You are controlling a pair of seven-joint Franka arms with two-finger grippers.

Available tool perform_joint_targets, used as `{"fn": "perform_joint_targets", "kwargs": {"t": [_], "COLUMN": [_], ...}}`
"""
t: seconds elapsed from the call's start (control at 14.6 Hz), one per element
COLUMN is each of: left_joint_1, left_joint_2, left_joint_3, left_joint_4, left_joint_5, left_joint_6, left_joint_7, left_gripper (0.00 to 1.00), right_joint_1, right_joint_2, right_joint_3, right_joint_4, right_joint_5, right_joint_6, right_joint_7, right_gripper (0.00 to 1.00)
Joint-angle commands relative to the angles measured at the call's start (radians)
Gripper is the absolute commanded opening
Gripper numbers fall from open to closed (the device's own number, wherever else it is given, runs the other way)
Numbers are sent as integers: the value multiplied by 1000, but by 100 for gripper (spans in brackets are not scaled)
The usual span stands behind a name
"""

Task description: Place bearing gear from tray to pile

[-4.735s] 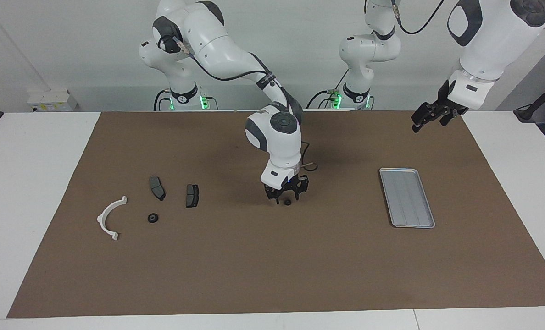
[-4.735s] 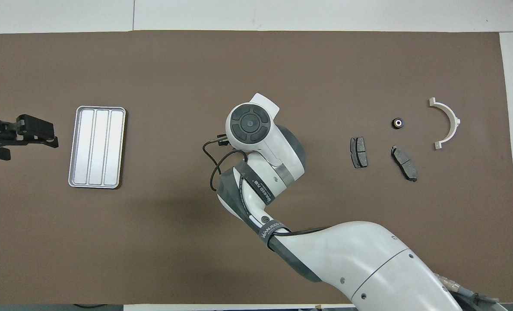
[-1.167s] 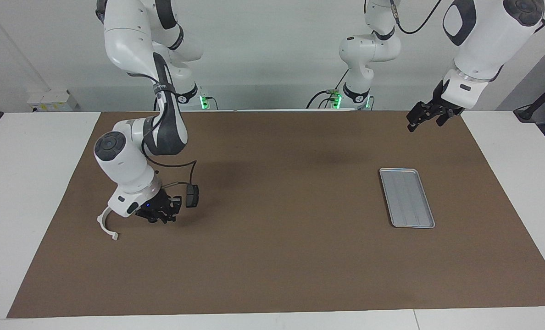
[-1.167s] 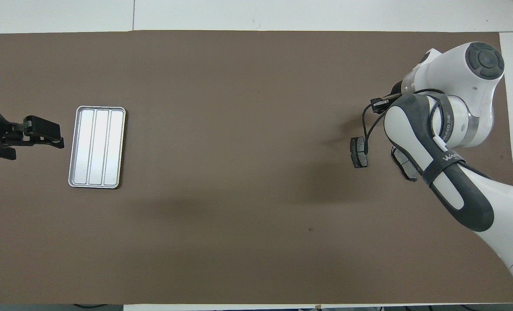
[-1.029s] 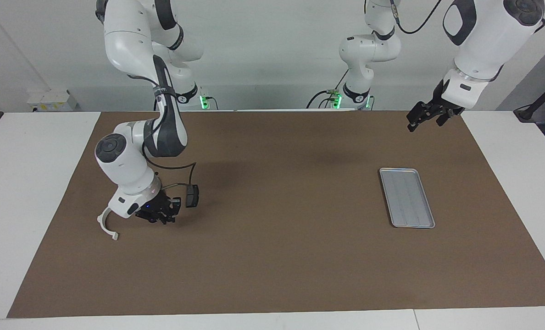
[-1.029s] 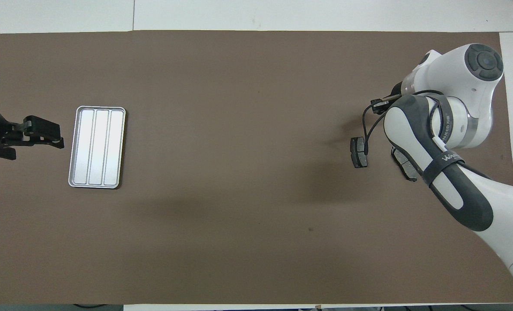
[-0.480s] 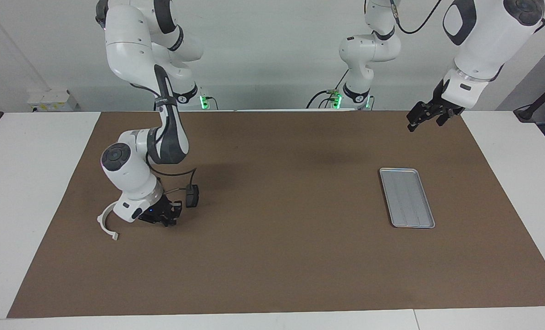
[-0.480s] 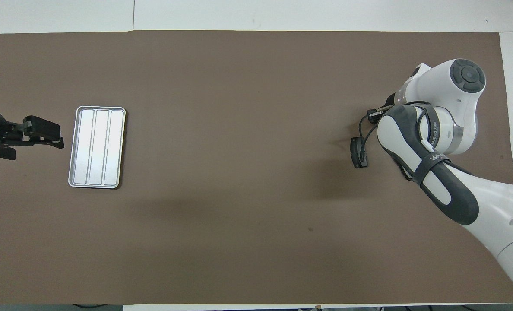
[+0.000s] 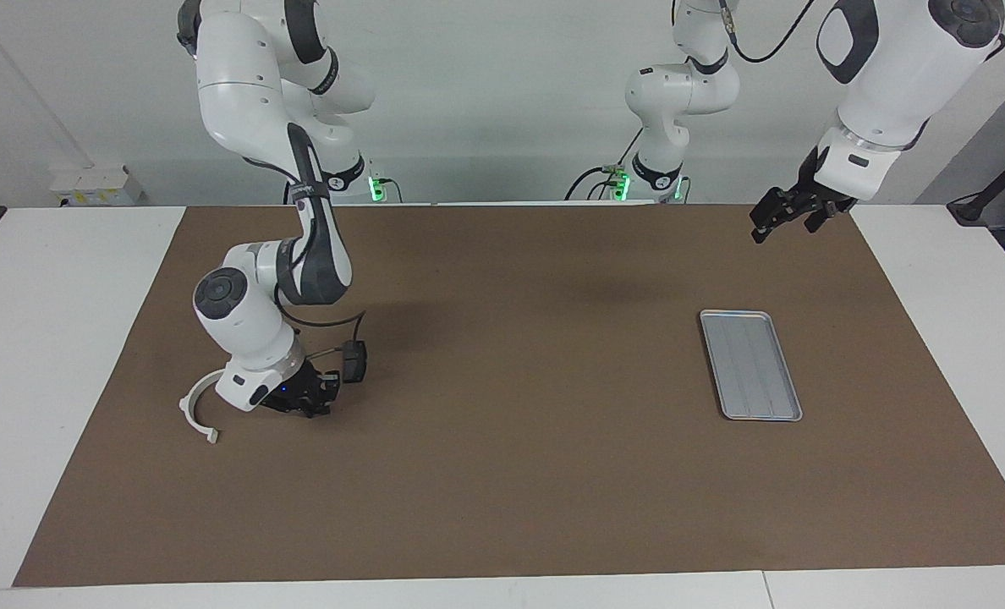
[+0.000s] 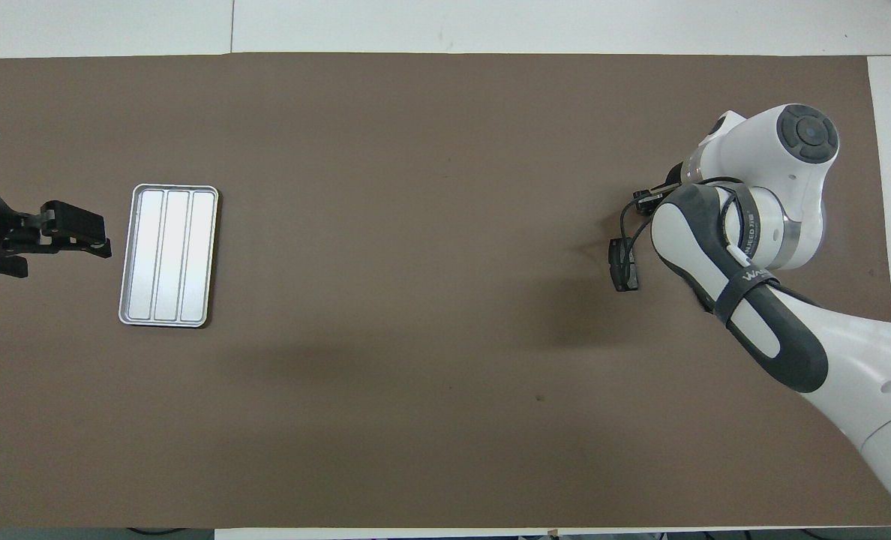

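The right gripper sits low at the pile in the facing view's lower left, between the white half-ring bracket and a dark brake pad; its fingers cannot be read, and no bearing gear shows. The tray lies at centre right, while the left gripper waits at upper right, grip unclear

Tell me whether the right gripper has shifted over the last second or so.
Yes. The right gripper has edged toward the table's middle, away from the white bracket, staying low by the brake pad.
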Motion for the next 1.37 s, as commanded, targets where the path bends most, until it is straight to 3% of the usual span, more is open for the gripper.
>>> {"fn": "perform_joint_targets", "kwargs": {"t": [0.0,0.21,0.48,0.82,0.96,1.17,1.3], "left_joint_1": [-5,-5,-5,-5,-5,-5,-5], "left_joint_2": [-27,-27,-27,-29,-29,-29,-30], "left_joint_3": [7,7,7,7,7,7,7], "left_joint_4": [-22,-21,-21,-21,-22,-21,-21], "left_joint_5": [-14,-14,-14,-14,-14,-14,-14], "left_joint_6": [-9,-9,-7,-9,-9,-7,-9], "left_joint_7": [8,8,8,8,8,8,8], "left_gripper": [100,100,100,100,100,100,100], "right_joint_1": [13,32,10,-42,-68,-93,-97], "right_joint_2": [-85,-206,-326,-415,-444,-513,-541], "right_joint_3": [1,2,-2,-4,-11,-17,-42], "right_joint_4": [-4,69,172,312,311,169,133], "right_joint_5": [2,-76,-108,-140,-157,-145,-140], "right_joint_6": [-82,-240,-450,-709,-710,-688,-716], "right_joint_7": [44,171,190,165,94,53,43], "right_gripper": [100,100,100,100,100,100,100]}}
